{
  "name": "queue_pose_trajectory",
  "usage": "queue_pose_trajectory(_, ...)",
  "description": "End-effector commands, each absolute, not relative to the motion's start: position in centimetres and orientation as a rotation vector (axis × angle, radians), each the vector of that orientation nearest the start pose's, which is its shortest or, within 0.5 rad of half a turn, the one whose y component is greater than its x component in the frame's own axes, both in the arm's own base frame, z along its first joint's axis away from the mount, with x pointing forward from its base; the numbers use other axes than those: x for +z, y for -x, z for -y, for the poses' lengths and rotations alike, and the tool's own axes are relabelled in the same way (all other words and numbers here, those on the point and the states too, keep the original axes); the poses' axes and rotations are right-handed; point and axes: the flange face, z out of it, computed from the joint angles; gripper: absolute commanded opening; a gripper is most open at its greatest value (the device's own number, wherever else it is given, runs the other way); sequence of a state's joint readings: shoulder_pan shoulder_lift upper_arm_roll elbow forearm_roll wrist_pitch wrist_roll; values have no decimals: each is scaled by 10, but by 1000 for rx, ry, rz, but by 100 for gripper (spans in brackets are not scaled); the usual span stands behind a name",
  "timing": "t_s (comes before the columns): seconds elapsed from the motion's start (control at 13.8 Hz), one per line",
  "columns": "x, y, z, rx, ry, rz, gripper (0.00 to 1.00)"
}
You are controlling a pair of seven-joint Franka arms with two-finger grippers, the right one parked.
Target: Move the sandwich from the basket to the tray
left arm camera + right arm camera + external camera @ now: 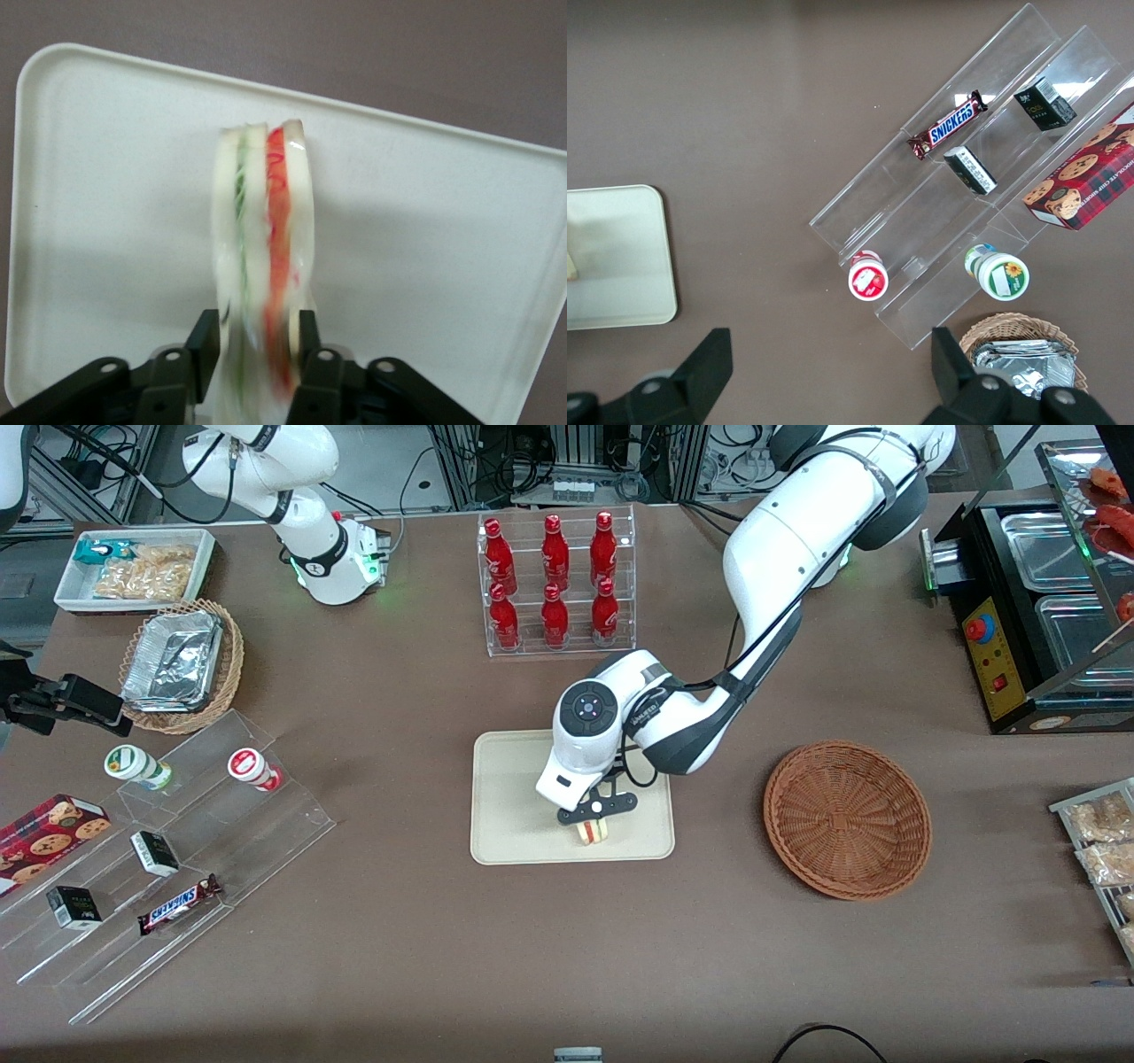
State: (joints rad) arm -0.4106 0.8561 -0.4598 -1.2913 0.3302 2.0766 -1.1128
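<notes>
The sandwich [592, 832] [266, 230], a wedge of white bread with red and green layers, stands on edge over the cream tray [505, 815] [106, 177], close to the tray edge nearest the front camera. My left gripper [592, 824] [257, 323] is directly above it, one black finger [205, 341] pressed on each bread face, shut on the sandwich. I cannot tell whether the sandwich rests on the tray surface or hangs just over it. The round reddish-brown basket [846, 819] sits empty beside the tray, toward the working arm's end of the table.
A clear rack of red bottles [556, 584] stands farther from the front camera than the tray. Toward the parked arm's end lie a stepped acrylic shelf with snacks [177, 841], a light wicker basket of foil trays [182, 664] and a white bin [133, 567]. A black warmer [1036, 620] stands at the working arm's end.
</notes>
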Motion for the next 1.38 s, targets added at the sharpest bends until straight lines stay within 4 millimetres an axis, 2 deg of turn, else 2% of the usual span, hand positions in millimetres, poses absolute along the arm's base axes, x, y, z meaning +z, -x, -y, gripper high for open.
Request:
queue_pose_trajectory(0.0, 278, -560, 501, -19, 3141, 374, 100)
queue_pose_trajectory(0.15, 292, -570, 493, -47, 3144, 400, 100)
queue_pose_trajectory(0.22, 307, -572, 489, -68, 3140, 401, 100)
queue_pose_trajectory(0.29, 320, -578, 477, -85, 3103, 419, 100)
queue_pose_trajectory(0.44, 358, -581, 459, -114, 3057, 442, 100)
queue_pose_trajectory(0.51, 380, -589, 438, -122, 3040, 493, 100)
queue_pose_trajectory(0.58, 400, -603, 407, -122, 3015, 564, 100)
queue_pose_trajectory(0.65, 420, -606, 383, -112, 2982, 603, 100)
queue_pose_trajectory(0.73, 436, -605, 367, -90, 2973, 615, 100)
queue_pose_trajectory(0.8, 455, -607, 339, -30, 2984, 619, 100)
queue_pose_trajectory(1.02, 504, -610, 234, 198, 2996, 415, 100)
queue_pose_trajectory(1.16, 536, -606, 167, 279, 2982, 350, 100)
queue_pose_trajectory(1.31, 564, -595, 119, 339, 2981, 378, 100)
